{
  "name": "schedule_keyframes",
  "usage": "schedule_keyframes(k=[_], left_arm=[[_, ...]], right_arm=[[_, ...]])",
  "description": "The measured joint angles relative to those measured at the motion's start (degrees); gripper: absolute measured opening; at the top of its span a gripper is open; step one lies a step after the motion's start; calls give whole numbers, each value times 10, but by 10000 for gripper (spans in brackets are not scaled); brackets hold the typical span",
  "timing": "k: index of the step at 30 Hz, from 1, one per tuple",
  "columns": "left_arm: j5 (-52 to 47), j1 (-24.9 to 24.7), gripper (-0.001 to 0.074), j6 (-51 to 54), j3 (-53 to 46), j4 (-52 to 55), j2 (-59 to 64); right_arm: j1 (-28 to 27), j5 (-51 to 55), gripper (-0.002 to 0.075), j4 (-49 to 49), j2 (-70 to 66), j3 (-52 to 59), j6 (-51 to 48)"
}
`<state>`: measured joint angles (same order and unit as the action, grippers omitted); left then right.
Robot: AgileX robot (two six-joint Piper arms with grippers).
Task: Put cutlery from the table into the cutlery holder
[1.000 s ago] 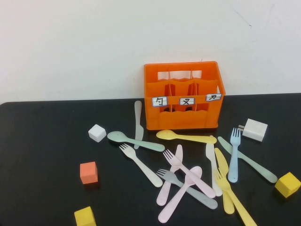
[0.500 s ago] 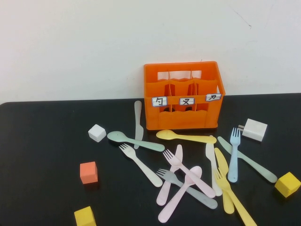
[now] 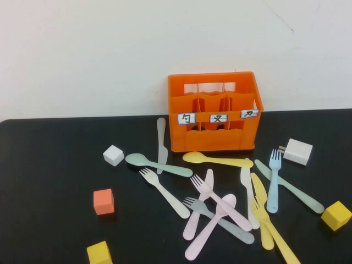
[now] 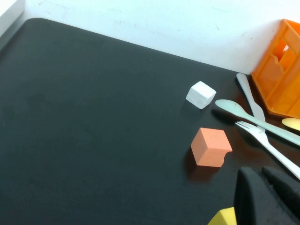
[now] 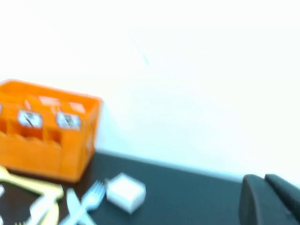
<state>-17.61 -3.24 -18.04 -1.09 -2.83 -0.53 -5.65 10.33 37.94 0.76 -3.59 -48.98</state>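
Pastel plastic cutlery [image 3: 220, 201] scattered on matte black table [image 3: 49, 181], just before bright orange slotted cutlery holder [image 3: 214, 113]. Left gripper [image 4: 269, 197] closed and empty, held high, well short of salmon cube [image 4: 211, 147]. Right gripper [image 5: 272, 197]: closed and empty, well apart from holder.

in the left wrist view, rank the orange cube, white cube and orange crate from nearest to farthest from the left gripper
The left gripper sits shut at the frame's corner, over the table.
1. orange cube, ahead of the fingers.
2. white cube, beyond the orange cube.
3. orange crate, farthest, near the wall.
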Motion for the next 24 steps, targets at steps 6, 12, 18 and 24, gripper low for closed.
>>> schedule_keyframes(k=[6, 12, 18, 24], left_arm=[[0, 0, -1, 0, 0, 0, 0], [0, 0, -1, 0, 0, 0, 0], [0, 0, -1, 0, 0, 0, 0], [0, 0, -1, 0, 0, 0, 0]], right_arm=[[0, -2, -2, -259, 0, 48, 293], [-17, 61, -2, -346, 0, 51, 367], [-45, 95, -2, -394, 0, 47, 462], [-46, 99, -2, -400, 0, 47, 476]])
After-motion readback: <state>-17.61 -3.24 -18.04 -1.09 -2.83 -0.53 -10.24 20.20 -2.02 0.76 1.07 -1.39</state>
